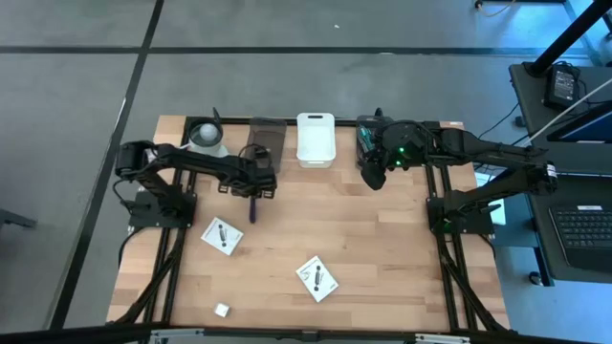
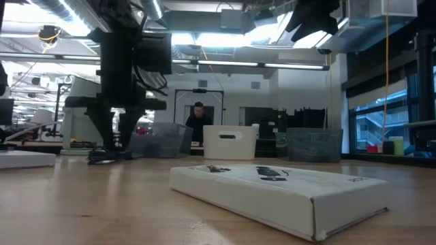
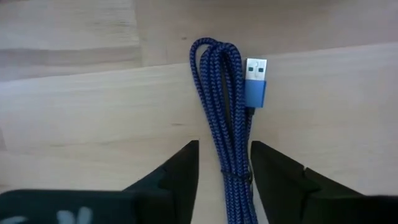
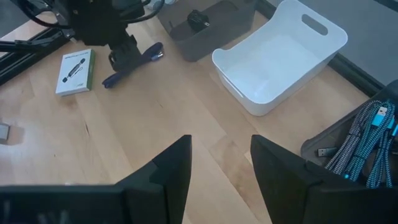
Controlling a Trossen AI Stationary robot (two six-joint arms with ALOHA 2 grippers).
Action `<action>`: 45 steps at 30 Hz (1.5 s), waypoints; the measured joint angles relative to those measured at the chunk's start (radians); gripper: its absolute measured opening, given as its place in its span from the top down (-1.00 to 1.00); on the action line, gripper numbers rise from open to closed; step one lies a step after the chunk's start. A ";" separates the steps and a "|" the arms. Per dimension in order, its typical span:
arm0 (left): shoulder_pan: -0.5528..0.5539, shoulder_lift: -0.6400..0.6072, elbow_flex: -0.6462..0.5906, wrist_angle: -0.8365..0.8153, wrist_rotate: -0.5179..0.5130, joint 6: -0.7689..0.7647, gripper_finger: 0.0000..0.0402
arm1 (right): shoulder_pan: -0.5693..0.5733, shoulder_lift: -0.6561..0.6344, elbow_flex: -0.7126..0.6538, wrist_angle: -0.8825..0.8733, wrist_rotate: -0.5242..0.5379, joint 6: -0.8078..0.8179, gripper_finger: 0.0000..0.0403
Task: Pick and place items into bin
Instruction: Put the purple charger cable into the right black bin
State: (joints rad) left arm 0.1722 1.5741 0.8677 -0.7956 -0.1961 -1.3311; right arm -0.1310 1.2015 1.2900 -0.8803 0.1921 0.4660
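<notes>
A blue-purple braided USB cable bundle (image 3: 225, 93), one of the items, lies flat on the wooden table, its plug end (image 3: 255, 84) beside the loops. My left gripper (image 3: 225, 171) points down over it, open, a finger on either side of the bundle; a gap shows beside one finger. The right wrist view shows the same gripper (image 4: 124, 55) above the cable (image 4: 134, 67). Two white square packets (image 1: 222, 236) (image 1: 316, 277) and a tiny white cube (image 1: 222, 310) lie nearer the front. The white bin (image 1: 316, 122) stands at the far edge. My right gripper (image 4: 221, 168) hangs open, high beside it.
A grey bin (image 1: 266, 134) holding a black piece (image 4: 199, 18) stands left of the white bin (image 4: 261, 102). To its right is a dark bin (image 4: 348, 134) with teal and grey cables. A white cup-like cylinder (image 1: 206, 136) sits far left. A person shows beyond the table (image 2: 197, 119).
</notes>
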 joint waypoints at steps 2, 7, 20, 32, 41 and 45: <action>0.000 0.022 0.000 0.018 0.000 0.001 0.22 | 0.000 0.000 0.000 0.000 0.000 0.000 0.16; 0.000 0.102 0.005 0.047 0.031 -0.004 0.17 | 0.000 0.000 0.000 0.000 0.000 0.000 0.16; -0.005 0.003 -0.005 0.102 0.143 0.054 0.92 | 0.000 0.000 0.000 0.023 0.001 -0.002 0.16; -0.024 -0.320 0.000 0.712 0.042 0.551 0.94 | 0.018 0.001 -0.115 0.390 -0.034 -0.080 0.16; -0.055 -0.294 0.000 1.186 0.057 0.807 0.94 | 0.017 0.011 -0.137 0.699 -0.139 -0.180 0.16; -0.062 -0.271 0.001 1.295 0.064 0.830 0.94 | 0.016 0.036 -0.137 0.779 -0.211 -0.183 0.13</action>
State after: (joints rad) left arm 0.1104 1.3029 0.8688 0.4992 -0.1324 -0.5014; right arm -0.1150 1.2373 1.1530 -0.1009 -0.0185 0.2825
